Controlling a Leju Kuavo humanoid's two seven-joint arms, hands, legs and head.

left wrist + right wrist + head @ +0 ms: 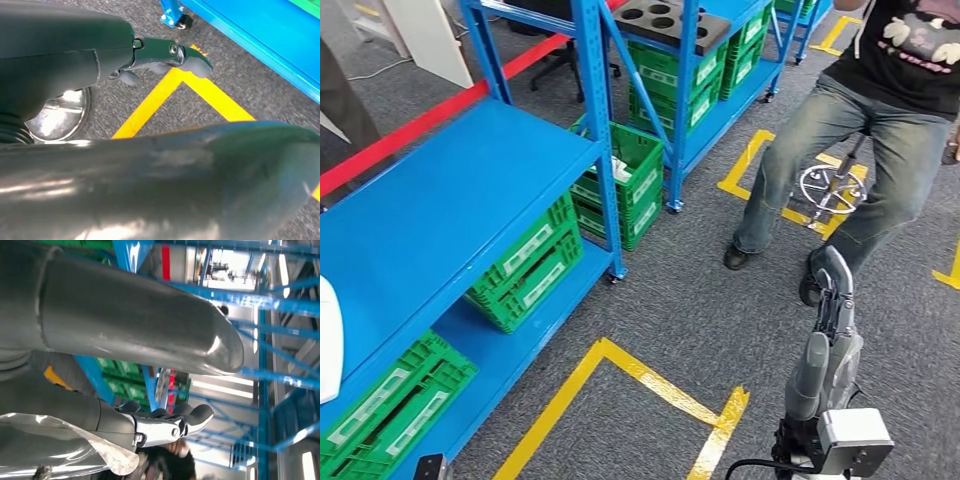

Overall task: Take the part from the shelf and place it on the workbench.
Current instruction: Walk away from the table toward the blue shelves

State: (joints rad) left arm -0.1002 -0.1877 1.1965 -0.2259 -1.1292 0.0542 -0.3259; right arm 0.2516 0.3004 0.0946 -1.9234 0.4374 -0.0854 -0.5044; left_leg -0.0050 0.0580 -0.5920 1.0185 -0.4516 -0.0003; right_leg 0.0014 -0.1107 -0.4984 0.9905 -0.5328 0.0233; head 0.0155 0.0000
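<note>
Though raised, right hand (834, 292) far from white part (669, 22)

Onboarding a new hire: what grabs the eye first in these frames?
Blue shelving fills the left of the head view, with green crates on its lower level. A seated person in jeans is at upper right, by yellow floor tape. The right hand rises at lower right, apparently holding nothing.
</note>
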